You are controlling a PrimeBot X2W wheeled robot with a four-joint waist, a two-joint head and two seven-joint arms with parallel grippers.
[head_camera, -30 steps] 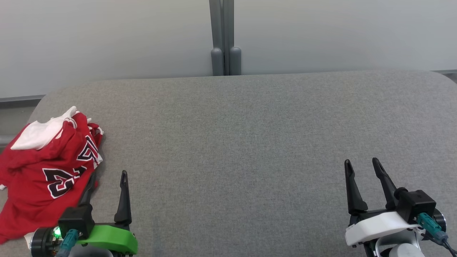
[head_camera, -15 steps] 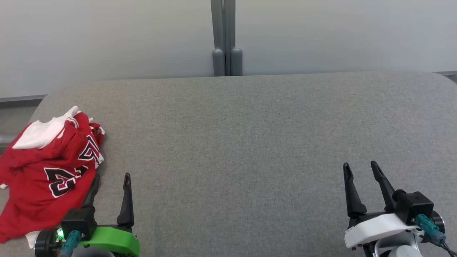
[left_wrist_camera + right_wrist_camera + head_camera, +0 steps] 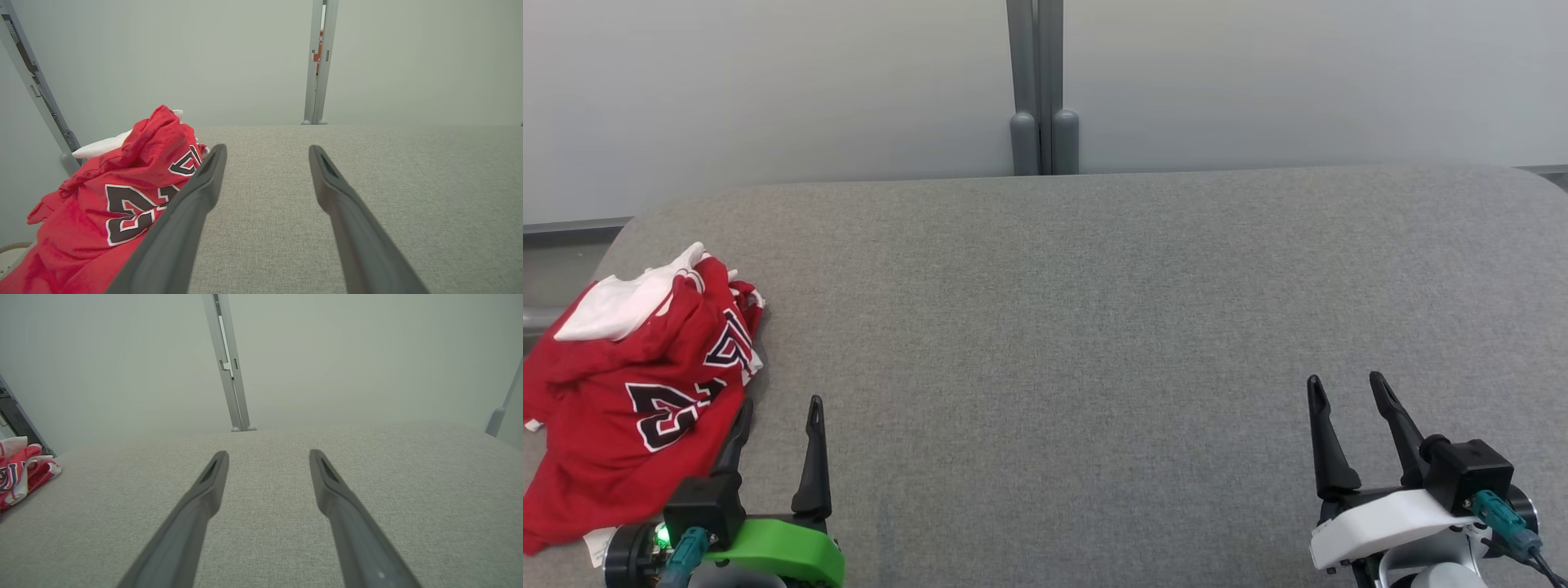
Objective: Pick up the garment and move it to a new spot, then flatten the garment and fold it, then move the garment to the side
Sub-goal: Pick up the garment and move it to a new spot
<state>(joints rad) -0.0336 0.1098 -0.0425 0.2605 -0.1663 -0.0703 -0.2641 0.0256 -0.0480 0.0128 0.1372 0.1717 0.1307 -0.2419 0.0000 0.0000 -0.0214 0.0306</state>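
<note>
— Start at the left. Where is the garment?

— Crumpled in a heap on the left end of the grey worktop. It is red with dark numerals and has a white patch at its far end. Nothing holds it.

— And the left pincer?

— Just beside the heap's right border, near the front edge, fingers apart and pointing away from the robot. The garment lies to its left and a little beyond. In the left wrist view the left finger crosses in front of the red cloth; whether it touches, I cannot tell.

— Which way does the heap run?

— Its long axis goes from near to far, leaning slightly rightward at the far end. That is roughly along the fingers' own direction, not across them. I'd judge the pincer must swing left, or turn, to bite a fold.

— The middle of the worktop?

— Bare grey cloth, with room for the new spot.

— The right pincer?

— Well apart, at the near right, fingers spread with nothing between them. The left arm is plainly the nearer one.

— What can't you make out?

— The heap's left side is cut off by the head view's edge. Collar, sleeves and hem are lost in the folds, and the numerals are half buried. Whether the white is a lining or the garment's inside, I cannot say.
</note>
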